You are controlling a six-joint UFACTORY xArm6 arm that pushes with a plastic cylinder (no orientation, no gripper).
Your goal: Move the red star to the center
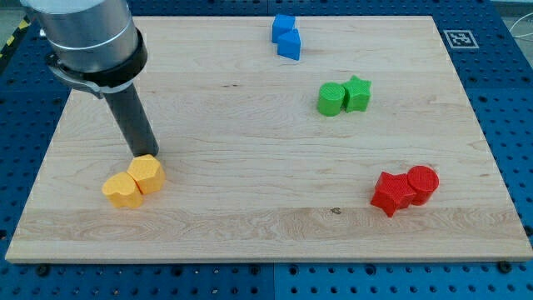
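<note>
The red star [390, 192] lies at the view's lower right on the wooden board [250, 108], touching a red cylinder [421, 183] on its right. My tip [147, 155] is at the view's left, far from the red star, right behind a yellow hexagonal block [146, 173] and touching or nearly touching it. A yellow heart-like block [122, 191] sits against that block's left.
A green cylinder [331, 98] and a green star [357, 92] sit together at the upper right. Two blue blocks [286, 37] stand at the top centre. A marker tag [459, 38] is on the blue surface just right of the board's top right corner.
</note>
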